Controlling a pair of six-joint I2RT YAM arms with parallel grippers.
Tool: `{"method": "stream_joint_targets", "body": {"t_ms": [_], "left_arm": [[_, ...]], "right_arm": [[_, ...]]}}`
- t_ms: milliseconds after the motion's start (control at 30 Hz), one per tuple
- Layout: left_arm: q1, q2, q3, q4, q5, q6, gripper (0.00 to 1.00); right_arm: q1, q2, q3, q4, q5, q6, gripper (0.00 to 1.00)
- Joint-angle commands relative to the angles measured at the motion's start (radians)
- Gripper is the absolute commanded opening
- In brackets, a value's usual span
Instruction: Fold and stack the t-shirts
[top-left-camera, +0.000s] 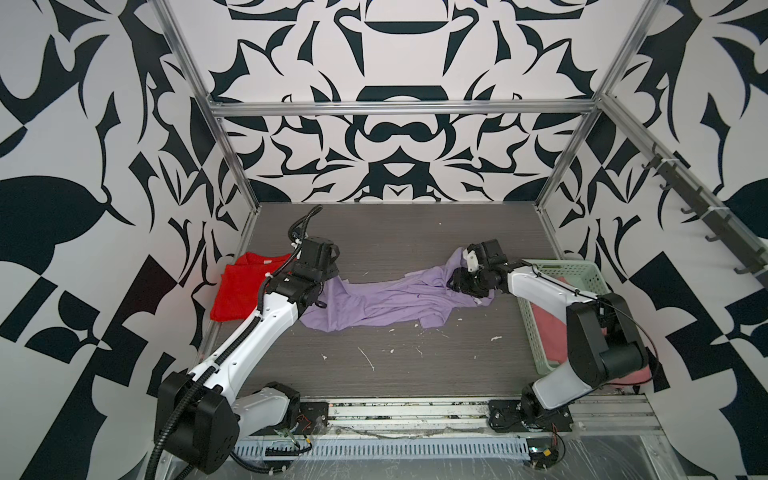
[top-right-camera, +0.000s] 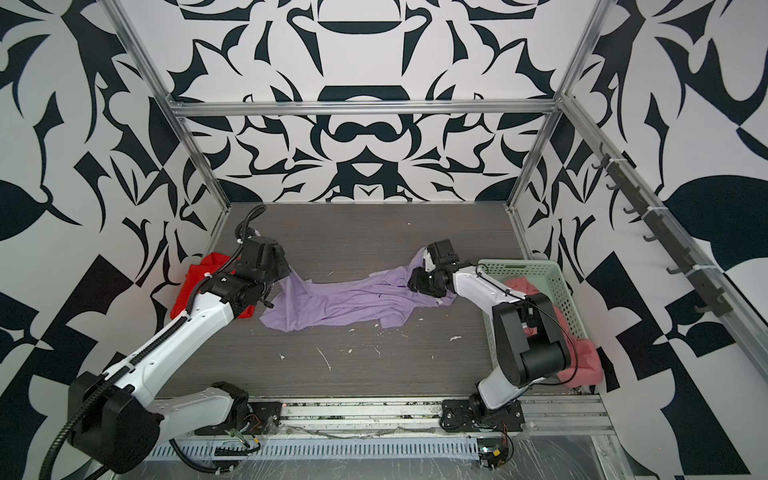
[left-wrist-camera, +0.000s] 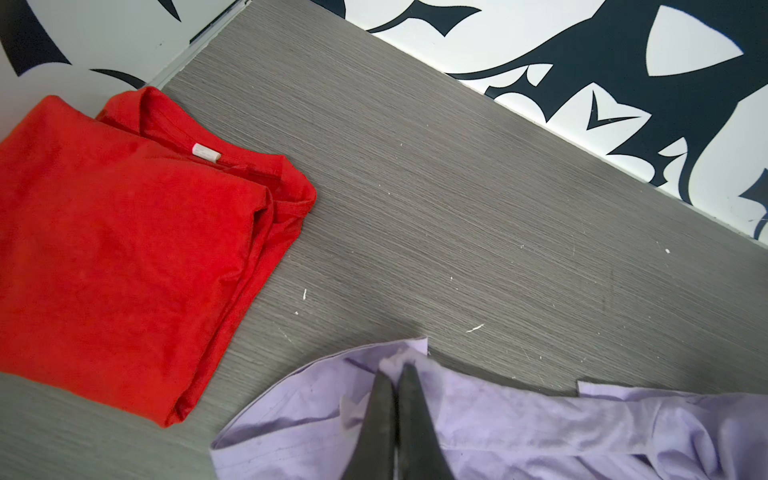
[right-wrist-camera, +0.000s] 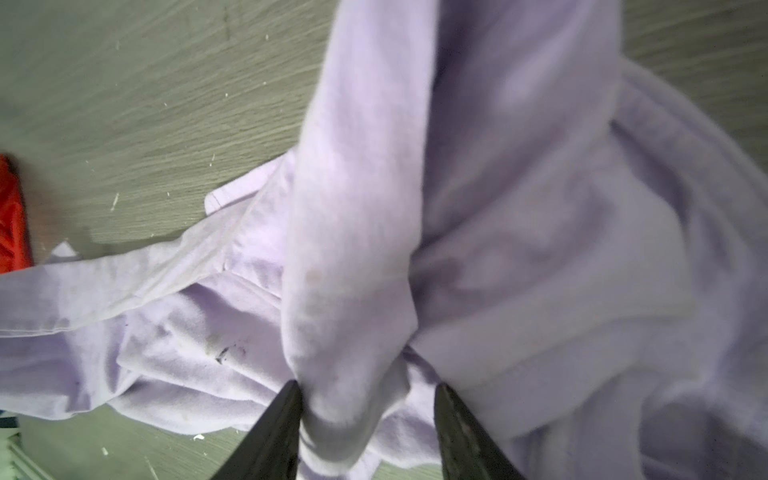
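Grey wood-grain tabletop (top-left-camera: 395, 232), white-flecked, bears lilac t-shirt (top-left-camera: 374, 303) within black-and-white patterned walls (top-left-camera: 395, 145).

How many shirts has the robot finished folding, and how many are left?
One looks done: the red t-shirt lies folded at the left. The lilac t-shirt is in hand, crumpled: the left gripper pinches one end, and a fold sits between the jaws of the right gripper. The pink t-shirt waits bunched in the green basket.

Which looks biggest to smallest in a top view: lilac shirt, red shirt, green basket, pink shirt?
1. lilac shirt, spread out.
2. green basket, partly behind the right arm.
3. red shirt, folded, partly behind the left arm.
4. pink shirt, mostly hidden.
2 and 3 are close; the hidden parts leave that unsure.
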Motion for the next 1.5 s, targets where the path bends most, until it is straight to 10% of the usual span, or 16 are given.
{"method": "stream_joint_targets", "body": {"t_ms": [0, 433, 667, 1100, 1467], "left_arm": [[0.004, -0.021, -0.013, -0.005, -0.021, 0.002, 0.0], [0.005, 0.0, -0.002, -0.005, -0.021, 0.013, 0.0], [0.006, -0.009, -0.007, -0.012, -0.025, 0.007, 0.0], [0.006, -0.003, -0.005, -0.003, -0.019, 0.007, 0.0], [0.006, -0.026, -0.008, -0.019, -0.027, 0.01, 0.0]], "right_arm": [[-0.016, -0.026, -0.021, 0.075, -0.066, 0.027, 0.52], [0.021, 0.105, 0.029, 0.134, -0.105, 0.066, 0.33], [0.033, 0.08, 0.059, 0.084, -0.012, 0.064, 0.05], [0.033, 0.078, 0.127, -0.099, 0.042, -0.001, 0.23], [0.033, 0.04, 0.17, -0.164, 0.134, -0.006, 0.0]]}}
